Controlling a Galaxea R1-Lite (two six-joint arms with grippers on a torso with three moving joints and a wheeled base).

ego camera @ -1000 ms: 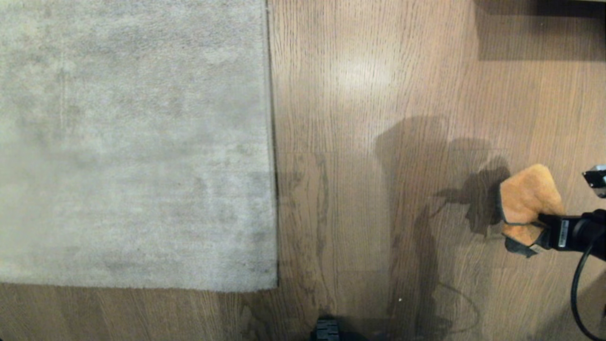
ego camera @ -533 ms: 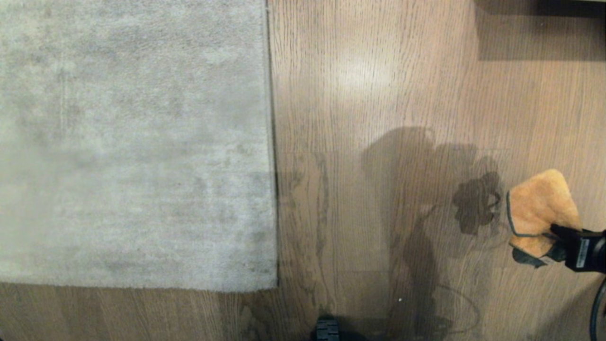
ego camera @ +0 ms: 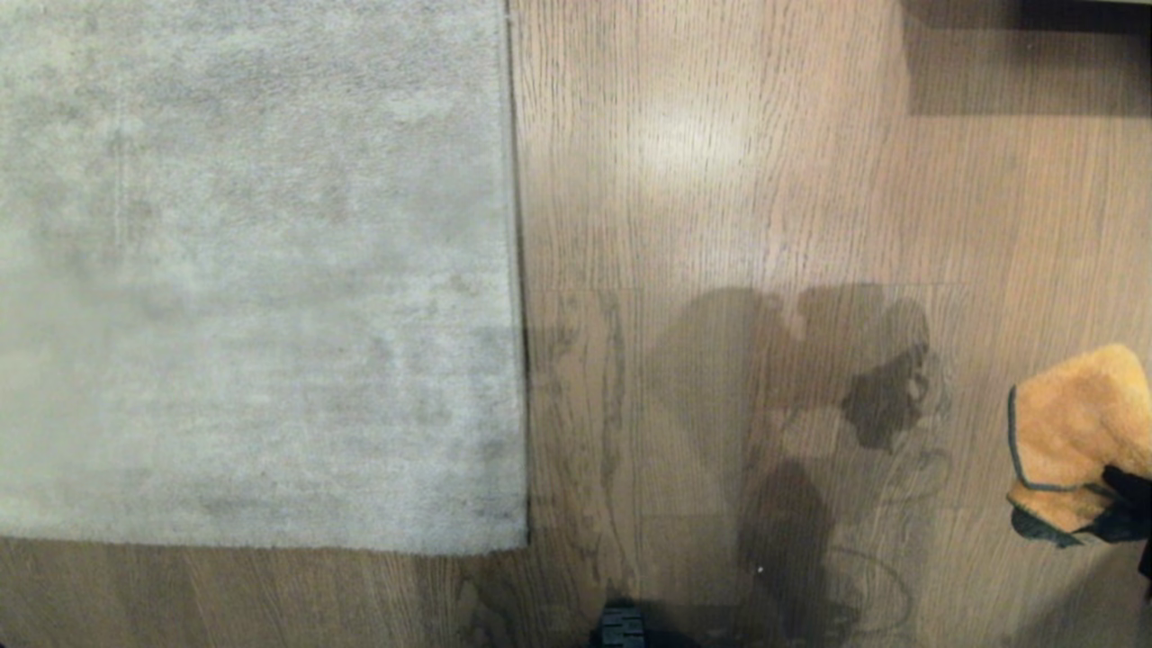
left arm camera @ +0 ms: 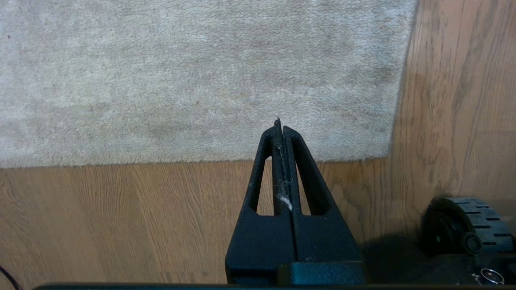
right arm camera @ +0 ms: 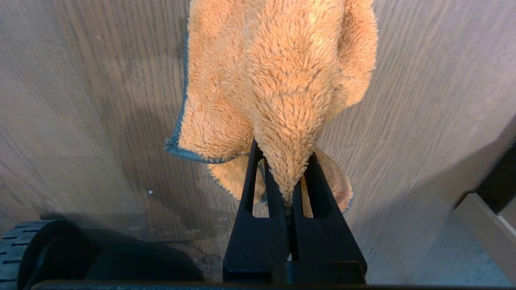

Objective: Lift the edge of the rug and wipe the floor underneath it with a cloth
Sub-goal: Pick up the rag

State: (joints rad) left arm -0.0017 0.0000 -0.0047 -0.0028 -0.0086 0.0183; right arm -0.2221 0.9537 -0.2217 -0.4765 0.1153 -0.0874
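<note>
The cloth (right arm camera: 278,92), pinched in the closed right gripper (right arm camera: 288,177), has been drawn back away from the rug edge (ego camera: 515,297), which lies flat and well apart on the floor (ego camera: 720,180), so wiping appears finished or suspended, the empty left gripper (left arm camera: 280,129) being shut.

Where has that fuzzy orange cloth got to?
The cloth is at the far right of the head view, pinched in the robot's right tool above bare wood floor, well clear of the rug edge.
</note>
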